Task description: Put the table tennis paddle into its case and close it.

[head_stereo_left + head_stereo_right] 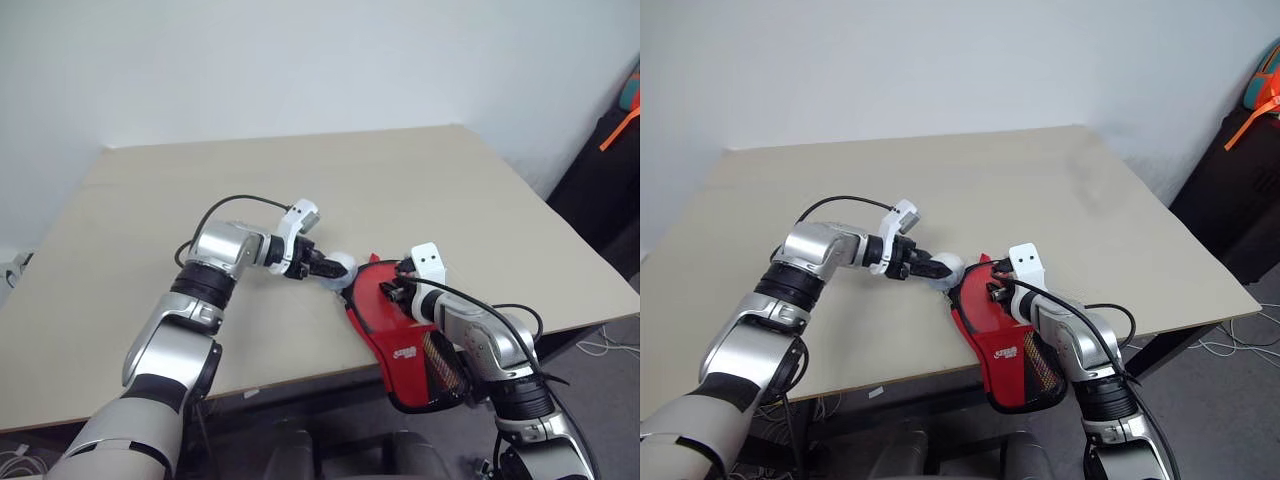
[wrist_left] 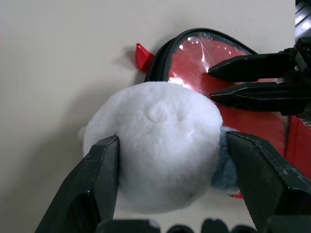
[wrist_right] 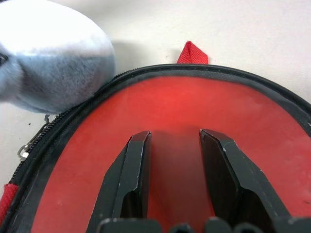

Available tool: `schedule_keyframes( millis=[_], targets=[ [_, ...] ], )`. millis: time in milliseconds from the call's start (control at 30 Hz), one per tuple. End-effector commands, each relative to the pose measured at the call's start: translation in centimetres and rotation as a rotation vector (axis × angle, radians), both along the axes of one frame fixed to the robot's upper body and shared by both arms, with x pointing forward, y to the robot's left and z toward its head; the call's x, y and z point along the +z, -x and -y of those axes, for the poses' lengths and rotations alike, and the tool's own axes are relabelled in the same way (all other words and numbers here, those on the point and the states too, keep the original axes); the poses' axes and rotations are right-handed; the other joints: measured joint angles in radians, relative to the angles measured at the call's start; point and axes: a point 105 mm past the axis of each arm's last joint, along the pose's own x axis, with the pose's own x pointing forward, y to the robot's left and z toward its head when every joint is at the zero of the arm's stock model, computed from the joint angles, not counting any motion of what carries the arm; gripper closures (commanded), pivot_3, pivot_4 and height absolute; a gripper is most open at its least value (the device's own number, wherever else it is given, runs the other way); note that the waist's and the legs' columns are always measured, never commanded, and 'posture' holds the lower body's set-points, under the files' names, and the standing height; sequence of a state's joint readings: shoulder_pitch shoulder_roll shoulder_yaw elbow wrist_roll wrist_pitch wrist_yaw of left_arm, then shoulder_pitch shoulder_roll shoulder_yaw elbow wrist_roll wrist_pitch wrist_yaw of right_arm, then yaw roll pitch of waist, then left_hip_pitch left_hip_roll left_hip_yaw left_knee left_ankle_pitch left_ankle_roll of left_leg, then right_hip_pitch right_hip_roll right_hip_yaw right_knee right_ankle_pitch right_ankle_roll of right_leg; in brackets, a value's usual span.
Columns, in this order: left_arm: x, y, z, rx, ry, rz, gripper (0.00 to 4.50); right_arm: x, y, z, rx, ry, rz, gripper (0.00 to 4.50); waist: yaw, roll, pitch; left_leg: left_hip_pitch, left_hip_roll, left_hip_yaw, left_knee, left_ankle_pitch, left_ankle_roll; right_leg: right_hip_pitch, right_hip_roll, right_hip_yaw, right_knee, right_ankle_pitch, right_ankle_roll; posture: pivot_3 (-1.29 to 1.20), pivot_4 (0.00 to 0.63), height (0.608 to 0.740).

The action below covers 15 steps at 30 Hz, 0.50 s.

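Case (image 1: 405, 350) overhangs the tabletop's (image 1: 150, 200) near edge, paddle (image 3: 160, 111) already inside; right claw (image 3: 175, 160), fingers parted and grasping nothing, presses on its red face, probably steadying it; just beyond the case, left claw (image 2: 165, 170) straddles the fuzzy ball (image 2: 160, 141), released.

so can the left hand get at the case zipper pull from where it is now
Probably not yet: the left hand straddles the fuzzy ball with open fingers, and the ball sits between it and the case rim.

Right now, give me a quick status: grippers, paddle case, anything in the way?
Left gripper open around fuzzy ball. Right gripper part open over case, holding nothing. Ball sits against case's zip edge.
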State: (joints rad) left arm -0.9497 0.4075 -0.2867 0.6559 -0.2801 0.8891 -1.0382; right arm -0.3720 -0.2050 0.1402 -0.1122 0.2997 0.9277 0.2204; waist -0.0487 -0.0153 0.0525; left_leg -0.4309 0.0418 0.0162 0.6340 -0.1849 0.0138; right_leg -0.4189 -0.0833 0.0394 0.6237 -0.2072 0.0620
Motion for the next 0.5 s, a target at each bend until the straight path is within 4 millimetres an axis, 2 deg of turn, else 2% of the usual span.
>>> schedule_keyframes(
  millis=[33, 167, 333, 500],
  targets=[
    [-0.5, -0.4, 0.2, 0.016, -0.025, -0.011, 1.54, -0.2, -0.3, 0.4, -0.021, 0.022, -0.006, 2.79, 0.0, 0.0, 0.0, 0.001, 0.0, 0.0, 0.0, 0.0, 0.0, 0.001, 0.0, 0.0, 0.0, 0.0, 0.0, 0.0, 0.0, 0.74],
    [-0.7, -0.3, 0.4, 0.023, -0.021, -0.057, 2.8, -0.6, -0.1, 0.4, -0.016, 0.037, -0.024, 2.79, 0.003, -0.001, -0.001, 0.002, 0.0, -0.001, 0.001, 0.0, 0.0, 0.002, 0.0, -0.001, 0.0, 0.0, 0.0, 0.0, 0.0, 0.74],
    [-0.9, -1.6, 0.1, 0.071, -0.091, -0.017, 4.15, -3.0, 1.0, 0.8, 0.002, 0.132, -0.138, 2.79, 0.004, -0.002, -0.003, 0.003, 0.0, -0.002, 0.002, 0.0, 0.0, 0.005, 0.0, -0.002, -0.001, 0.0, 0.0, 0.0, 0.0, 0.74],
    [0.1, -2.9, 0.4, 0.108, -0.09, 0.026, 4.15, -4.6, 2.0, 0.9, 0.013, 0.175, -0.215, 2.79, 0.004, -0.005, -0.007, 0.004, 0.0, -0.003, 0.003, -0.003, -0.003, 0.007, 0.0, -0.003, -0.001, -0.001, 0.0, 0.0, 0.0, 0.74]
  ],
)
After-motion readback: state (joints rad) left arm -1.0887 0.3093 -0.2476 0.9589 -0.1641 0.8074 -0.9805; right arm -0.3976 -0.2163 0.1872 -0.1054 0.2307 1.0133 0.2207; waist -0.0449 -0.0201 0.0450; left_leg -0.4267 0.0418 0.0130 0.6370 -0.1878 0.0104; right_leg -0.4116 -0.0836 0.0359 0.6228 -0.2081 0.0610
